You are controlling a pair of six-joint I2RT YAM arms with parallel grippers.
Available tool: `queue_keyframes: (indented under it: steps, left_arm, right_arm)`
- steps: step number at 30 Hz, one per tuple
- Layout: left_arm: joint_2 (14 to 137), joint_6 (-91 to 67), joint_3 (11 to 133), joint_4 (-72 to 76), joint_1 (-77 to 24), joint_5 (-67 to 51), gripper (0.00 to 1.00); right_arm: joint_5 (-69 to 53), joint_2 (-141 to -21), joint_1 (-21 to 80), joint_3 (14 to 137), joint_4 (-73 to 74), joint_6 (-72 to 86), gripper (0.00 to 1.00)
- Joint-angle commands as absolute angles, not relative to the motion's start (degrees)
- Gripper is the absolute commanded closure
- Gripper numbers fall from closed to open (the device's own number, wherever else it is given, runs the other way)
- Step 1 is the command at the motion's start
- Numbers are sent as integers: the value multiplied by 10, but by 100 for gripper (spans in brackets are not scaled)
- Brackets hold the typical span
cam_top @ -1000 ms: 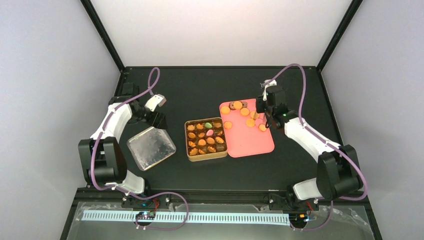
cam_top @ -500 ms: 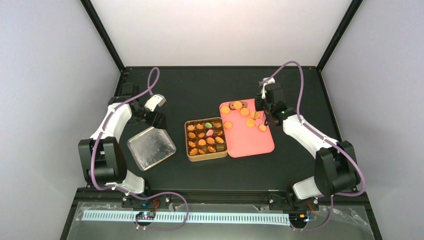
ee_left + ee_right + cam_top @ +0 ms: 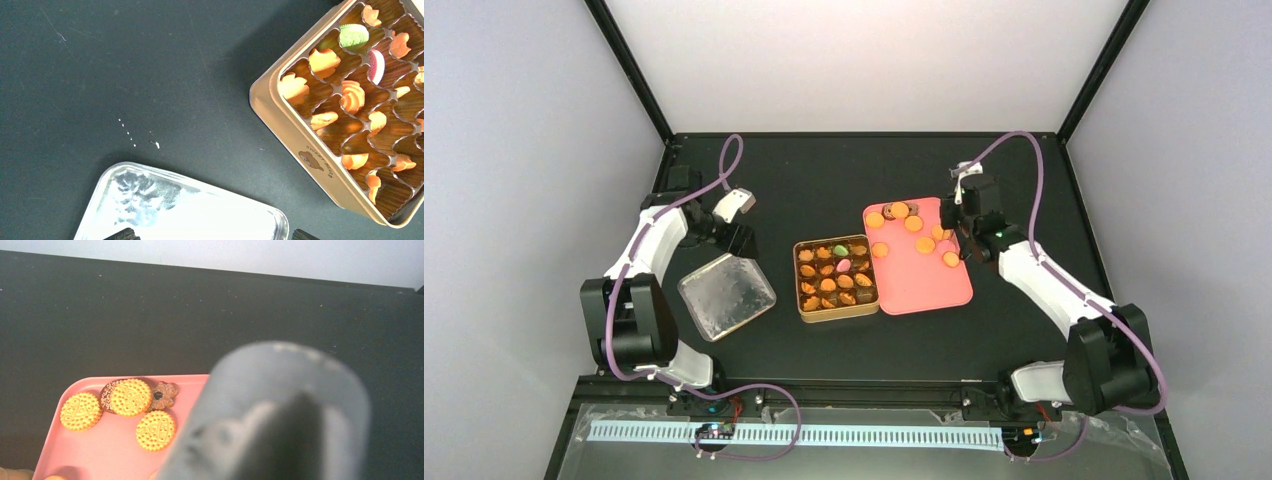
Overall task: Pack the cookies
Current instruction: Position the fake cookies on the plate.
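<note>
Right fingers (image 3: 280, 400), state untellable, hung over round golden cookies (image 3: 914, 223) on a pink tray (image 3: 924, 285), best centred on one; left fingers (image 3: 120, 234) gaped.

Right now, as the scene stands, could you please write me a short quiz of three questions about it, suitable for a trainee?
1. True or false: the green ridged cookie lies on the pink rectangular plastic tray.
2. Which thing is nearest the left gripper? A) the silver square metal lid; B) a blue bowl; C) a wooden spoon.
3. Fill in: the loose round golden cookies lie on the pink tray, close to the ____ gripper.

Key
1. False: it sits in the golden compartmented metal tin.
2. A.
3. The right gripper.
</note>
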State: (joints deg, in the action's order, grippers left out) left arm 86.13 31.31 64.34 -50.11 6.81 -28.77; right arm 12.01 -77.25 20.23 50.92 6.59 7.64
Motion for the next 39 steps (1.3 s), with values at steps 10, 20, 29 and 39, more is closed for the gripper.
queue_keyframes:
  steps: [10, 20, 29, 39]
  left_arm:
    - [858, 322, 641, -495, 75, -306, 18]
    - [856, 325, 647, -500, 78, -301, 18]
    - [859, 325, 650, -502, 79, -305, 18]
    - [863, 322, 651, -499, 80, -312, 18]
  right_arm:
    - [118, -758, 200, 528, 70, 72, 73]
    - [109, -799, 200, 534, 58, 56, 64]
    - [86, -787, 201, 499, 60, 70, 64]
    - [68, -673, 239, 423, 90, 106, 64]
